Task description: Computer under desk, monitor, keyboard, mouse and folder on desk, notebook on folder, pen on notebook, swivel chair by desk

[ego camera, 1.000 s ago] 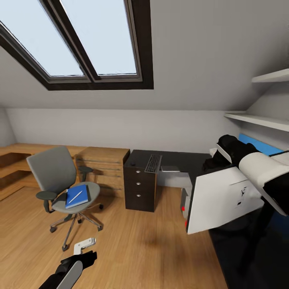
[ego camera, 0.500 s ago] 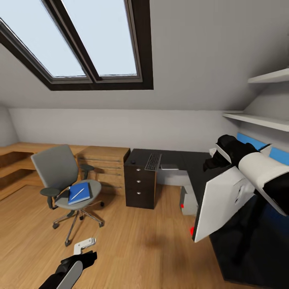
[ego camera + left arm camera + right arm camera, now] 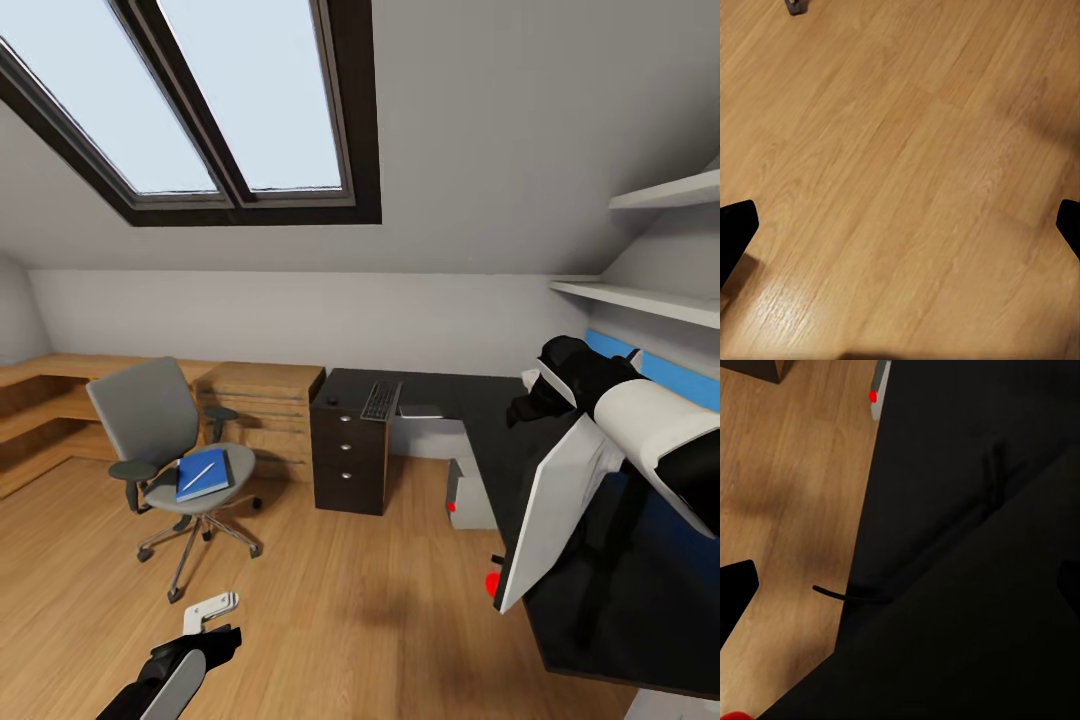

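Observation:
My right gripper (image 3: 528,402) is open above the monitor (image 3: 556,512), which stands at the front edge of the black desk (image 3: 470,400), white back toward me, red light low. The monitor's black front (image 3: 967,630) is below the right fingers. The keyboard (image 3: 381,400) and a grey notebook (image 3: 422,412) lie on the desk's far part, a small dark mouse (image 3: 330,404) near its corner. The computer (image 3: 468,495) stands under the desk. On the swivel chair (image 3: 160,430) lies the blue folder (image 3: 202,475) with the pen (image 3: 197,474) on it. My left gripper (image 3: 212,612) hangs open over bare floor.
A black drawer unit (image 3: 350,462) supports the desk's left end, beside a light-wood shelf unit (image 3: 262,400). Two white wall shelves (image 3: 650,298) run above the desk's blue back panel (image 3: 655,368). Open wood floor (image 3: 330,600) lies between me, the chair and the desk.
The whole view has shifted a little. The monitor has turned more edge-on and moved right and lower over the desk. The left arm has not moved.

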Controlling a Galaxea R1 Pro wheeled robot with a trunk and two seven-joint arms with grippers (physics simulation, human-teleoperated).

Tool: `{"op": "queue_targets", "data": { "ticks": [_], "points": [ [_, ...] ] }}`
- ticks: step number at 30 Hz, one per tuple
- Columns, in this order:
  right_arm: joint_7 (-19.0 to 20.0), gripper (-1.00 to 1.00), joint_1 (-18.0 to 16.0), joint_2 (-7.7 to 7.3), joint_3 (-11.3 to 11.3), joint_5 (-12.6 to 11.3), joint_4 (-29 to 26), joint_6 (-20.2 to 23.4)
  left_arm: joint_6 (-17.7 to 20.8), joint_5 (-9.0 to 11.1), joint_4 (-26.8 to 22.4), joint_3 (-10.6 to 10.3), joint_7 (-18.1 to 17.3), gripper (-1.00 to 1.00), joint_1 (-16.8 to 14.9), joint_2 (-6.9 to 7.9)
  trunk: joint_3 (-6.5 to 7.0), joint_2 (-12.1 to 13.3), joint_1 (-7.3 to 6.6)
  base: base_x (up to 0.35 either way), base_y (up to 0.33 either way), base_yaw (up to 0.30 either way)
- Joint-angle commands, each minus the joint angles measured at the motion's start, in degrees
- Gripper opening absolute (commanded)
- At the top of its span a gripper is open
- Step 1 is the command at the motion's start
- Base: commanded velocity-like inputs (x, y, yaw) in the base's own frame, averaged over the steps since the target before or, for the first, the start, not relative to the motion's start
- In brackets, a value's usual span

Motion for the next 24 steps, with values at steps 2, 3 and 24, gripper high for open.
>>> {"op": "queue_targets", "data": {
  "ticks": [2, 3, 24],
  "points": [
    [0.1, 1.00, -0.1, -0.07, 0.5, -0.4, -0.1, 0.2, 0.0, 0.5, -0.1, -0.2, 0.5, 1.00, -0.1, 0.07, -0.09, -0.1, 0.01, -0.004, 0.000, 0.000],
    [0.1, 1.00, -0.1, -0.08, 0.5, -0.4, -0.1, 0.2, 0.0, 0.5, -0.1, -0.2, 0.5, 1.00, -0.1, 0.07, -0.09, -0.1, 0.01, -0.003, 0.000, 0.000],
    [-0.7, 1.00, -0.1, -3.51, -2.9, -0.5, -17.2, -0.6, 0.0, 0.7, 0.1, -0.7, 0.6, 1.00, -0.1, -0.02, -0.09, -0.1, 0.01, 0.000, 0.000, 0.000]
  ]
}}
